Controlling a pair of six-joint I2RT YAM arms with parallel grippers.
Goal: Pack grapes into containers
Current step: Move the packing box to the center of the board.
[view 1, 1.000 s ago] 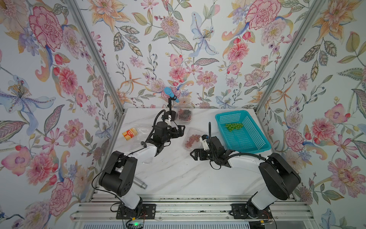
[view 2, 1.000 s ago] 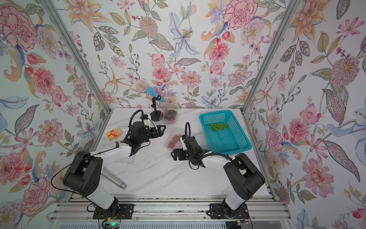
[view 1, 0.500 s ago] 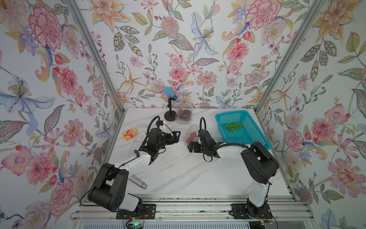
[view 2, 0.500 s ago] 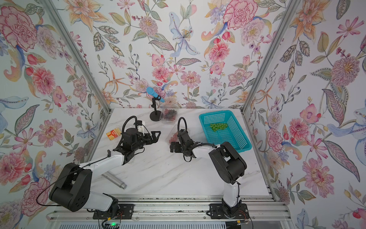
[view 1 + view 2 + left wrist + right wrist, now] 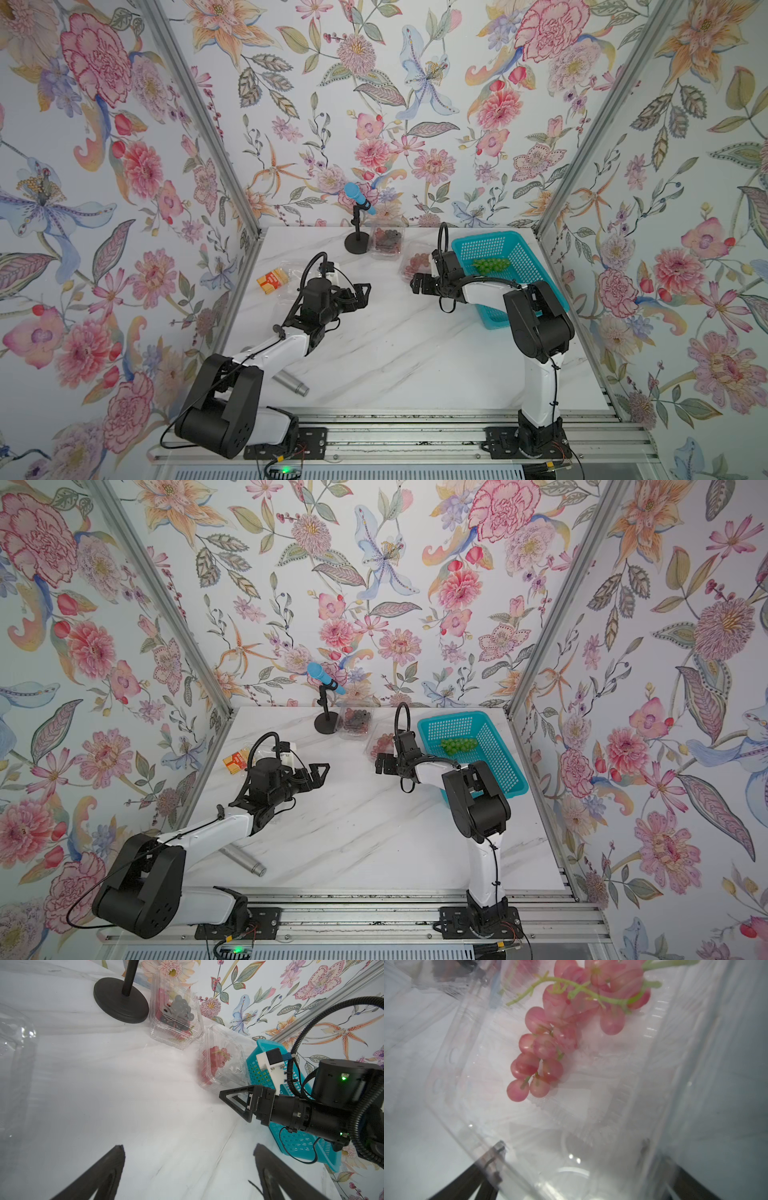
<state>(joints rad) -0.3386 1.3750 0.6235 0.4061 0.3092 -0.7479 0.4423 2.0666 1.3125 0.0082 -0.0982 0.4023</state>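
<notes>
Table [image 5: 395,353]: white marble, grey veins. Walls [image 5: 415,104]: floral print in pink, orange, blue and green on white. Basket [image 5: 521,255]: teal, grid of holes. Green grapes [image 5: 490,264]; pink-red grapes [image 5: 550,1043], green stem; purple-black grapes [image 5: 180,1009]. Containers [image 5: 232,1057]: clear, colourless. Microphone [image 5: 357,197]: blue; stand [image 5: 356,245]: black. Arms [image 5: 270,349]: white and black.

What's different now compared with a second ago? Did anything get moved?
The right gripper reached toward the back wall, and the red-grape container slid back ahead of it. The left gripper drew back slightly. Both stayed open; green grapes, basket, dark grapes unmoved.
</notes>
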